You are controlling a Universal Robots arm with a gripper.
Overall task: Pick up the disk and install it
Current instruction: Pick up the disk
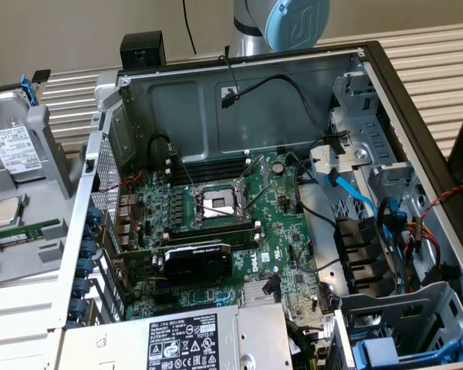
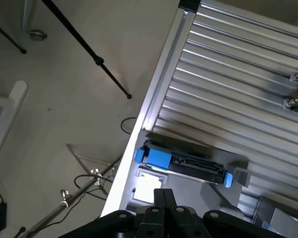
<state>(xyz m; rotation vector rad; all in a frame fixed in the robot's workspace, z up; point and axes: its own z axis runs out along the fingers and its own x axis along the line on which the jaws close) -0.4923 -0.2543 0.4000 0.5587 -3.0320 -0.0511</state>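
Hovering claw (image 2: 163, 193) near disk (image 2: 184, 163), jaws pinched together, gripping nothing. Disk sitting upright in grey holder (image 1: 52, 142) beside case (image 1: 239, 92). Reckon I'm needing wide-open, square approach onto blue frame (image 2: 155, 157).

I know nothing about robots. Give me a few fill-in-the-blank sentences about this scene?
The disk is clipped in a ____ frame.
Its label is ____.
It stands to the exterior view's ____ of the case.
The gripper is ____ (open/shut), holding nothing.
Missing words: blue; white; left; shut.
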